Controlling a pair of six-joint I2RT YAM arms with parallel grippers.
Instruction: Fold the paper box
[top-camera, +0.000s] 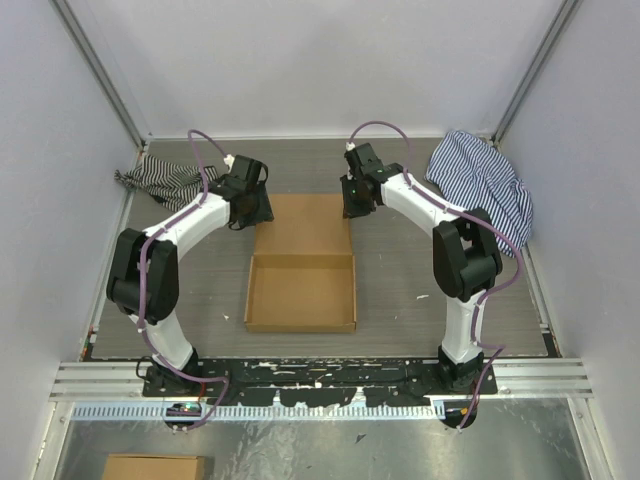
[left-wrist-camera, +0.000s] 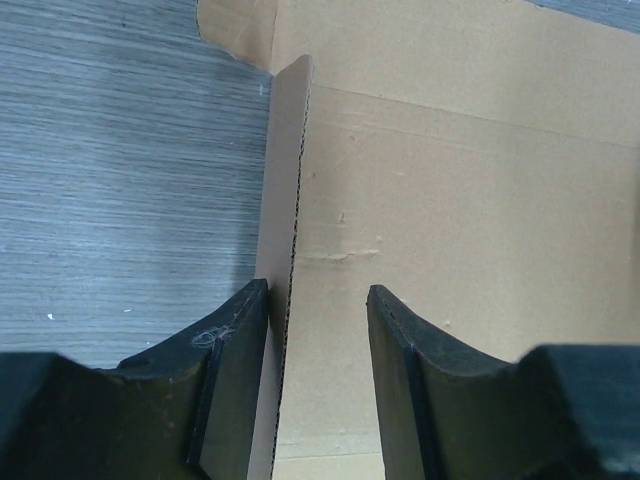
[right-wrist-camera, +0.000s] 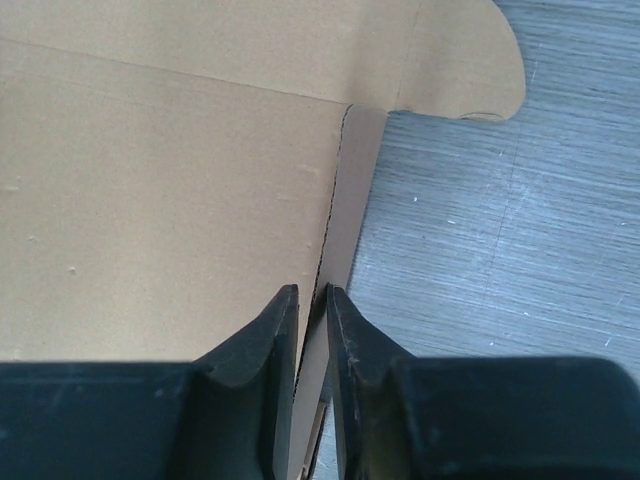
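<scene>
Sitting around the middle of the worktop (top-camera: 420, 300), the paper box (top-camera: 300, 295) looked roughly half made. The tray part, on the side toward the near edge, had its four walls standing, while the lid panel (top-camera: 302, 222) lay flat, stretching toward the far edge. The left fingers (left-wrist-camera: 235, 360) were spread, straddling the lid's left side flap (left-wrist-camera: 285, 170), which stood upright just beside the outer finger; whether it touched was hard to tell. The right fingers (right-wrist-camera: 265, 340) were nearly pressed together, pinching the lid's right side flap (right-wrist-camera: 350, 190), also raised. What seemed left was to hold both flaps square, swing the lid over the tray and tuck it in.
</scene>
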